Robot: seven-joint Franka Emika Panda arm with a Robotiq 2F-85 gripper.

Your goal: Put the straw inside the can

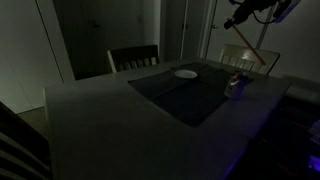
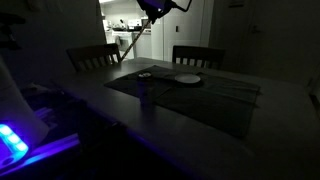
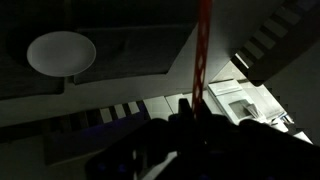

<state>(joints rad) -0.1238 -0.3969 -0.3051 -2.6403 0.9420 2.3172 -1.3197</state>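
Observation:
High above the table, my gripper is shut on the straw. The straw is a thin reddish-orange stick that slants down from the fingers in both exterior views. In the wrist view the straw runs up and away from my gripper, whose fingers are dark. The can, a small dim upright cylinder, stands on the table well below the straw's lower end. It does not show in the wrist view.
A flat round white plate lies on a dark mat in mid-table. Two chairs stand at the far side. The room is very dark.

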